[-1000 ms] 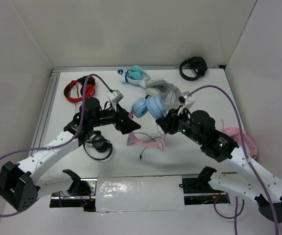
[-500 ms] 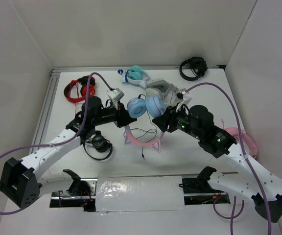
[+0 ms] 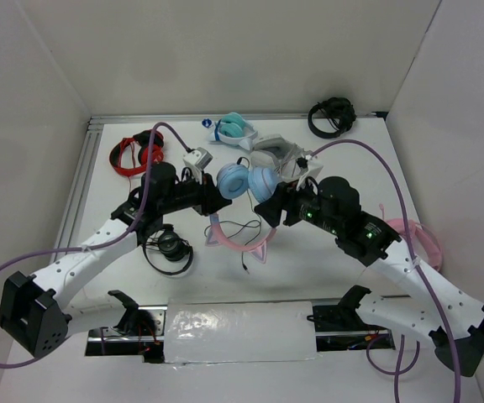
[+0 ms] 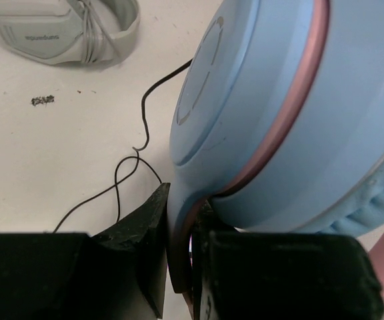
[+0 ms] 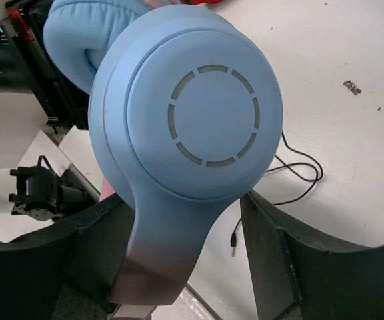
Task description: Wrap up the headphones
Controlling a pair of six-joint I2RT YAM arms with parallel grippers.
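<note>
Two pairs are lying nearest the bases: a black pair (image 3: 170,248) under the left arm and a pink pair (image 3: 429,242) beside the right arm. Beyond them, the headphones (image 3: 244,180) are being held between the arms over the middle of the table (image 3: 309,269), with the pink band hanging toward the near edge and the cable (image 3: 244,228) trailing on the surface. One cup's stem is being pinched by the left gripper (image 4: 184,220). The other cup's stem is between the right gripper's open fingers. Farther back, a white pair (image 3: 280,154), a red pair (image 3: 134,154), a teal pair (image 3: 234,128) and a far black pair (image 3: 332,116) are lying.
</note>
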